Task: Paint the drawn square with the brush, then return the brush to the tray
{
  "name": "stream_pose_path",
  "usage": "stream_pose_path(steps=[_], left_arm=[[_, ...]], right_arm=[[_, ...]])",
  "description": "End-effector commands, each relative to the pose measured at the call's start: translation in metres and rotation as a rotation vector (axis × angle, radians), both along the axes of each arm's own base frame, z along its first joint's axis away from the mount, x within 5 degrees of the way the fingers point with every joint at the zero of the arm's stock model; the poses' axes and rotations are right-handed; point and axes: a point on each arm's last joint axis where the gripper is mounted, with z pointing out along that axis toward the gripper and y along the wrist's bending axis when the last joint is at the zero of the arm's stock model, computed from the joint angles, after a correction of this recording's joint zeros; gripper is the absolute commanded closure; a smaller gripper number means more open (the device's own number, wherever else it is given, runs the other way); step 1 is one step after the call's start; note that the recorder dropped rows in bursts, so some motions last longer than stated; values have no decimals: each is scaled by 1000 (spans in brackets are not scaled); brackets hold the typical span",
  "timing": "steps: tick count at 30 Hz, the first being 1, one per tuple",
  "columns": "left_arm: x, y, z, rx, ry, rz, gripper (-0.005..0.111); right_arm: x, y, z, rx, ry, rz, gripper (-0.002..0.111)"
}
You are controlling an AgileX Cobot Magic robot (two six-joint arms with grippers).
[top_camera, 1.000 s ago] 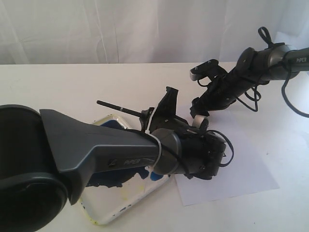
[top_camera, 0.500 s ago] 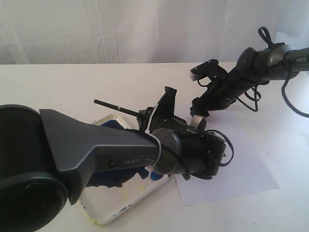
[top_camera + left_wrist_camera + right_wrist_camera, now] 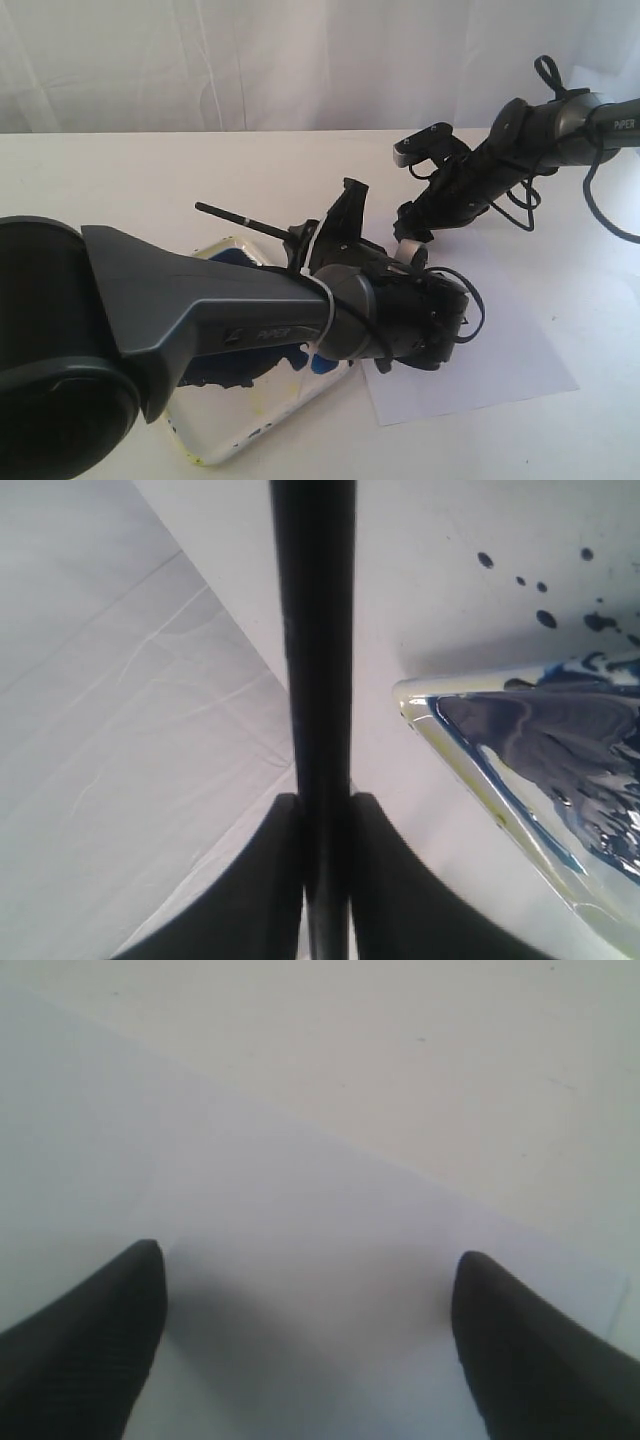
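My left gripper (image 3: 326, 802) is shut on the brush (image 3: 312, 630), a thin black stick running straight out between the two fingers. In the exterior view the brush (image 3: 240, 220) sticks out leftward from the left gripper (image 3: 318, 235), above the tray (image 3: 290, 405); its bristle tip is hidden. A tray corner with a yellowish rim (image 3: 450, 750) and blue-black paint lies beside the brush. The right gripper (image 3: 305, 1260) is open, low over the white paper with nothing between its fingers. The drawn square is hidden behind the left arm.
The white paper sheet (image 3: 500, 350) lies right of the tray, partly under both arms. Dark paint spatters (image 3: 545, 618) dot the table by the tray corner. The right arm (image 3: 520, 130) reaches in from the upper right. A white curtain hangs behind the table.
The free end of the brush handle has shifted very slightly up and to the left. The right arm has not visibly moved.
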Motion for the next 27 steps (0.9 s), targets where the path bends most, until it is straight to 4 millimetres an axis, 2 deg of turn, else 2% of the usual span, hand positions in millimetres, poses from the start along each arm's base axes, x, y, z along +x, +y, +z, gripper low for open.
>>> stream_pose_path(steps=[1, 10, 14, 27], left_arm=[[-4, 7, 3, 88, -3, 64, 107], [-3, 8, 6, 82, -14, 66, 107], [-3, 9, 16, 42, -22, 80, 107], [6, 21, 13, 19, 34, 144, 107]], right_arm=[[-4, -2, -13, -34, 47, 30, 35], [-4, -2, -13, -34, 47, 30, 35], [-4, -2, -13, -34, 47, 30, 35], [-4, -2, -13, -34, 44, 29, 35]])
